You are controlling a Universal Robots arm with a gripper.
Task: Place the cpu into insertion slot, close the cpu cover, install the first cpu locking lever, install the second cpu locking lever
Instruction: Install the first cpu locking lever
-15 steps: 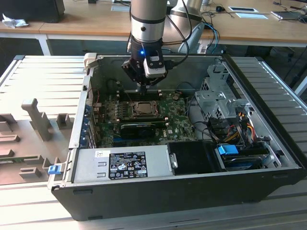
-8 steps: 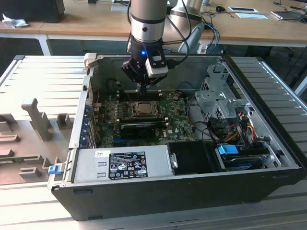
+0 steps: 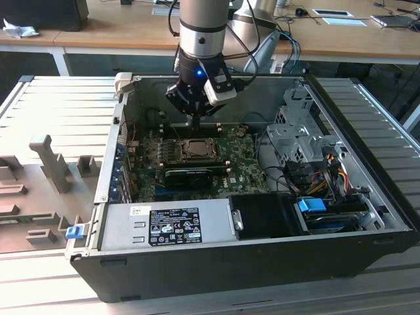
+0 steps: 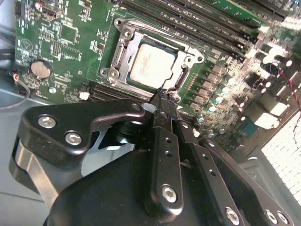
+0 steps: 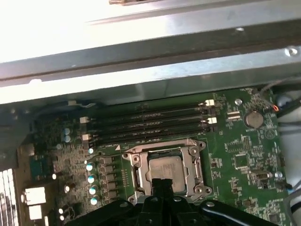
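The cpu (image 4: 151, 63) lies flat in the insertion slot (image 4: 112, 73) on the green board, its pale metal face showing through the square window of the cpu cover (image 4: 186, 63), which lies down over it. The first wrist view shows the same cpu (image 5: 164, 167) framed by that cover (image 5: 194, 160). My gripper (image 4: 162, 96) hangs just above one edge of the socket with its black fingers pressed together and nothing between them. In the exterior view the gripper (image 3: 195, 122) hovers over the socket (image 3: 195, 149) inside the open computer case. I cannot make out how the locking levers stand.
Black memory slots (image 5: 146, 125) run beside the socket. A coin battery (image 4: 40, 69) sits on the board. A long black card (image 3: 197, 174), the power supply (image 3: 164, 223) and a drive cage (image 3: 295, 138) crowd the case. The case wall (image 5: 150, 52) rises close behind.
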